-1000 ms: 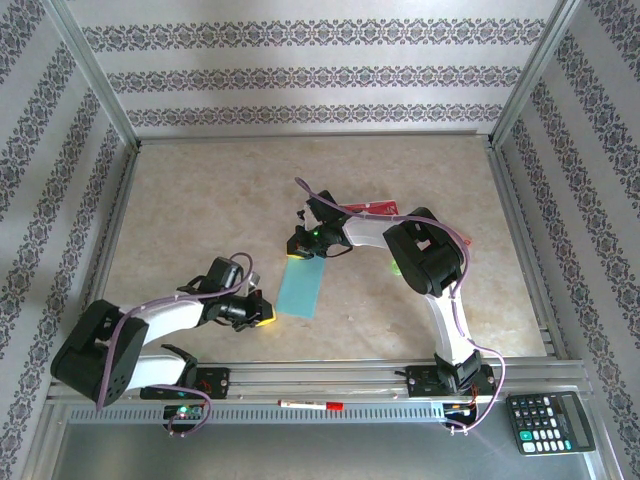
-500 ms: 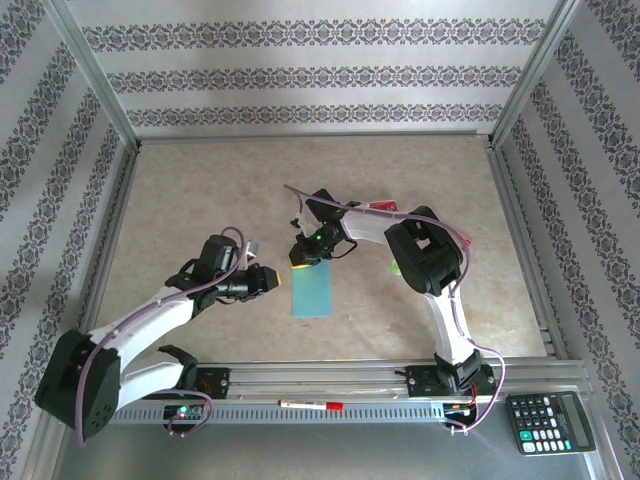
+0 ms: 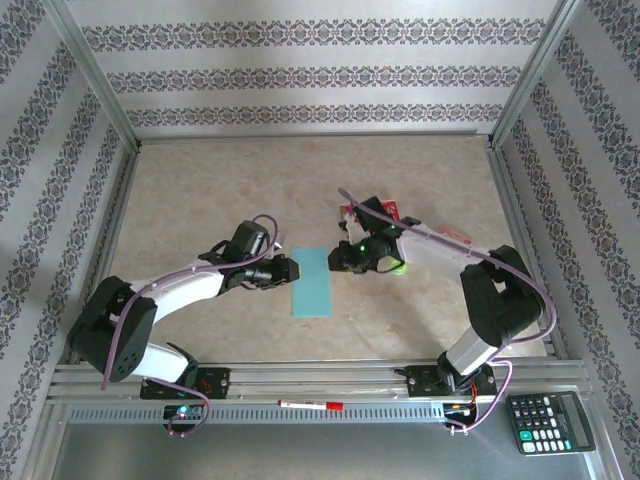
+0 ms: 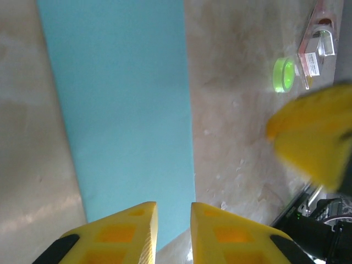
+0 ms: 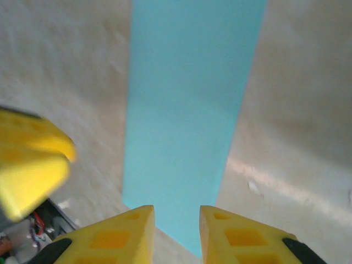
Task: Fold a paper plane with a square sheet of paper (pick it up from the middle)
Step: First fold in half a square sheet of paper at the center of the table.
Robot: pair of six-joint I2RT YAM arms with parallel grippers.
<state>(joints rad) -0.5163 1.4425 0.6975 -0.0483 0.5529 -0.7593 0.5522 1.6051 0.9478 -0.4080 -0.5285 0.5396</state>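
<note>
**A:** Where's the blue paper (image 3: 312, 283)?

**B:** Flat on the table (image 3: 200, 190), a narrow strip with its long axis running away from the arm bases. It lies between the two hands. The left hand (image 4: 174, 212) is at its left long edge, and the right hand (image 5: 177, 213) is at the right edge, nearer the far end. Neither is clearly closer.

**A:** Gripping it?

**B:** No. Each hand has its fingers a narrow gap apart, holding nothing.

**A:** Any writing?

**B:** The red packet (image 3: 385, 209) has a label, too small to read.
</note>
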